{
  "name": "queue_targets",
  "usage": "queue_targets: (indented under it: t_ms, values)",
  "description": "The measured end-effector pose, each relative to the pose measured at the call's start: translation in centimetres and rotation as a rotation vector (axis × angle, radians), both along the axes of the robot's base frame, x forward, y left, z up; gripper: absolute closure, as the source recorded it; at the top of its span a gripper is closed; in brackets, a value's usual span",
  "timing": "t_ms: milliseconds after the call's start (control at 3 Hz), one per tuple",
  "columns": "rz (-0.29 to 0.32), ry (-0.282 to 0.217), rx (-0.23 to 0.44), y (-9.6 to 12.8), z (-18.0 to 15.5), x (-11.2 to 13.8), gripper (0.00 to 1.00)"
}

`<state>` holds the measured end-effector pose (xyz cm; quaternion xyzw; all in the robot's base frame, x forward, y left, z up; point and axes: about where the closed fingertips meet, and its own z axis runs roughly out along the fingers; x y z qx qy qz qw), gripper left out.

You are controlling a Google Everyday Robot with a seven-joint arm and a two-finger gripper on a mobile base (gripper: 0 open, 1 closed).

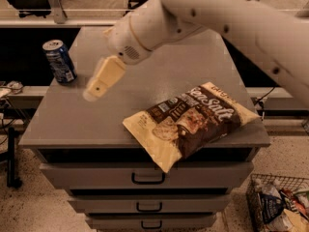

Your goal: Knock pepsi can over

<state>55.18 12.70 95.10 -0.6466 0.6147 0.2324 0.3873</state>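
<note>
Can [59, 62] upright, end effector [93, 93] near

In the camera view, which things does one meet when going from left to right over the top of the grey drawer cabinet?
pepsi can, upright at the left → gripper, hanging just right of the can and apart from it → chip bag, lying flat toward the front right.

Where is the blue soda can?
The can stands near the left edge of the cabinet in the camera view, with the gripper just right of it.
</note>
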Motion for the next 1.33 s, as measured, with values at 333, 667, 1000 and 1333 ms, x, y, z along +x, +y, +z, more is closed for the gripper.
queue_targets:
  t_ms: [333,667,1000,1333]
  values:
    - [0.034,-0.001,0.120,5.9,-0.7,2.6,0.00]
    - [0.056,0.007,0.209,10.6,-1.7,4.4,0.00]
    - [0.052,0.005,0.261,13.4,-3.0,6.4,0.00]
    - [0.036,-0.002,0.295,14.7,-4.2,8.5,0.00]
